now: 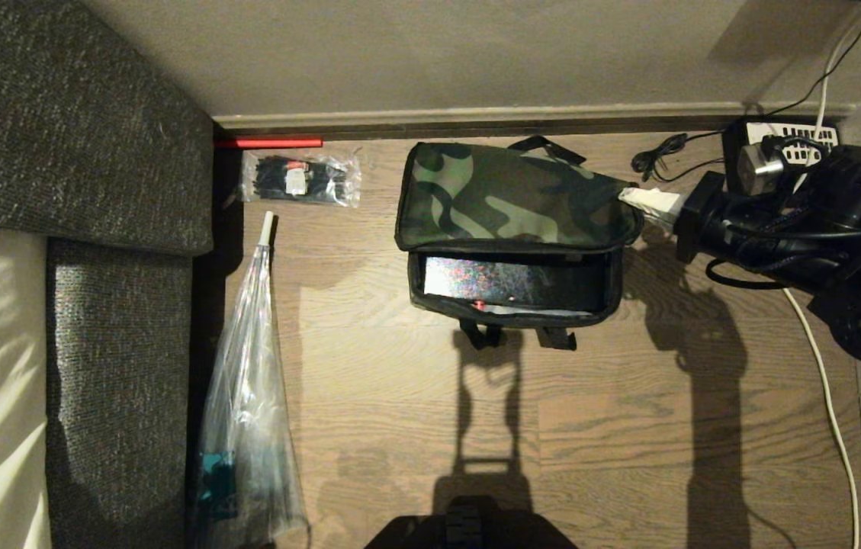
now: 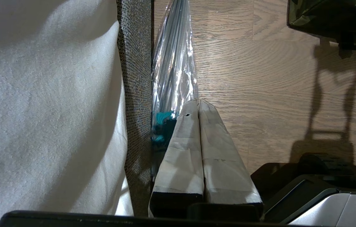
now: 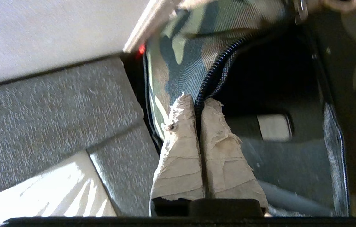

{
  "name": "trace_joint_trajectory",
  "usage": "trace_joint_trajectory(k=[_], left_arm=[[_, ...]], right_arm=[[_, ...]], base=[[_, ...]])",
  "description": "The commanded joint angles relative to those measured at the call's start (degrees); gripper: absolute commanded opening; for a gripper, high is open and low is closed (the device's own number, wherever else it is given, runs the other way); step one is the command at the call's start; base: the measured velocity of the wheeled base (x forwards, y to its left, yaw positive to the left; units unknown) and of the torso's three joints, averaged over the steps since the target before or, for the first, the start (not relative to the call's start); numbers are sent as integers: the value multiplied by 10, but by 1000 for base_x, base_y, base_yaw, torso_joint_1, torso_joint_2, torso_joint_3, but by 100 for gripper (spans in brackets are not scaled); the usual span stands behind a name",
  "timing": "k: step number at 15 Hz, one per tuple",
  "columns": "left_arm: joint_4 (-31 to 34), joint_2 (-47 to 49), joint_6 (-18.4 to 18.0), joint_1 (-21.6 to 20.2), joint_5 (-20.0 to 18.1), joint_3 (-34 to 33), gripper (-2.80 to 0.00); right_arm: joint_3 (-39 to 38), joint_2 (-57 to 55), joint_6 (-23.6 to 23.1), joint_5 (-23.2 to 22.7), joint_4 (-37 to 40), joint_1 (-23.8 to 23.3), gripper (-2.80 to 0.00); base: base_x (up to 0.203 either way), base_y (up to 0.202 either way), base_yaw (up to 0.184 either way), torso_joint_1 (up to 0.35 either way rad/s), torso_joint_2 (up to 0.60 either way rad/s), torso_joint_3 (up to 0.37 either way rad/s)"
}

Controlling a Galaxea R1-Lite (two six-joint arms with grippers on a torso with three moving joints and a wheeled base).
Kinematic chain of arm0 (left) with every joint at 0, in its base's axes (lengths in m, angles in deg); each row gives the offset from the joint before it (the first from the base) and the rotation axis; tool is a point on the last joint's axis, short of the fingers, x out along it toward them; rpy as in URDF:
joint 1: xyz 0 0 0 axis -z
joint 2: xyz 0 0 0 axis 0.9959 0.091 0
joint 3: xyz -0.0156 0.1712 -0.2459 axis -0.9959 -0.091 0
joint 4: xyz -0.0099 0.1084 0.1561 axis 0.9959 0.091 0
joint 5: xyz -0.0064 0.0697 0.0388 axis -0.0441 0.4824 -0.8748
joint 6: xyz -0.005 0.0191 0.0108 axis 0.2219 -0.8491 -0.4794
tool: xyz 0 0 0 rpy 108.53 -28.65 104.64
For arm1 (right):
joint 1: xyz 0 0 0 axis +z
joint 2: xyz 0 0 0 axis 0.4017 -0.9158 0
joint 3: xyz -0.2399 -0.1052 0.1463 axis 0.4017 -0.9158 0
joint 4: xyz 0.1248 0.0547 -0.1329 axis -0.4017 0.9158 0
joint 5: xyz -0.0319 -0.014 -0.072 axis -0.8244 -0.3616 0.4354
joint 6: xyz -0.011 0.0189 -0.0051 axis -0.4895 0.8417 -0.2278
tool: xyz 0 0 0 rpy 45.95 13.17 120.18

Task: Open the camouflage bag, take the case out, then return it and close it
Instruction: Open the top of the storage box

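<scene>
The camouflage bag [image 1: 506, 194] lies on the wooden floor near the wall. Its lid is raised along the front edge. Through that gap shows the case [image 1: 506, 282], flat, black and shiny, with a small red spot on its near edge. My right gripper [image 1: 653, 200] reaches in from the right and is shut on the lid's right-hand edge. In the right wrist view its taped fingers [image 3: 181, 126] pinch the lid's black zipper edge [image 3: 215, 75], with the dark interior beside them. My left gripper [image 2: 198, 102] hangs parked and shut above the floor beside the sofa, holding nothing.
A grey sofa [image 1: 72, 152] fills the left side. A clear plastic umbrella [image 1: 247, 396] lies along it, and a packet of black ties [image 1: 300, 179] sits near the wall. A power strip [image 1: 788, 137] and a white cable [image 1: 827, 396] lie at the right.
</scene>
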Motion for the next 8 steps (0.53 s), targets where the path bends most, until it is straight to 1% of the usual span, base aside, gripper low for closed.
trace_joint_trajectory(k=[1,2,4,6,8], left_arm=[[0,0,0,0,0,0,-280],[0,0,0,0,0,0,-280],[0,0,0,0,0,0,-280],[0,0,0,0,0,0,-280],[0,0,0,0,0,0,-280]], right_arm=[[14,0,3,2,-4,0,-280],[14,0,3,4,-4,0,0],[19,-2,4,7,-5,0,0],[34,-7,10,21,-5,1,0],[53,-15,40,36,-21,1,0]], base=[[0,0,0,0,0,0],[0,0,0,0,0,0],[0,0,0,0,0,0],[0,0,0,0,0,0],[0,0,0,0,0,0]])
